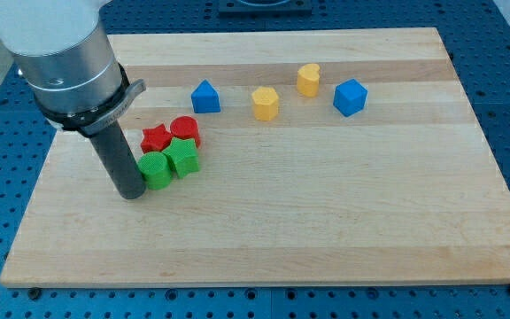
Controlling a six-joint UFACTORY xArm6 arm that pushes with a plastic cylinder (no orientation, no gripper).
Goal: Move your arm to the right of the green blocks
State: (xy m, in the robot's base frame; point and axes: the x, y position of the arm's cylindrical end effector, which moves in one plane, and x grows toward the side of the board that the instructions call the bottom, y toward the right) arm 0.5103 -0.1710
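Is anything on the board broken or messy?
Nothing looks broken or spilled. All blocks sit flat on the board. The only thing off: my tip stands left of the green blocks, touching or nearly touching them, not yet on their right.

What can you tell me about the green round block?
The green round block is a short ribbed cylinder that looks like plastic, standing upright on the wooden board at the view's left. My tip is right against its left side. On its right it touches the green star, and the red star sits just above it.
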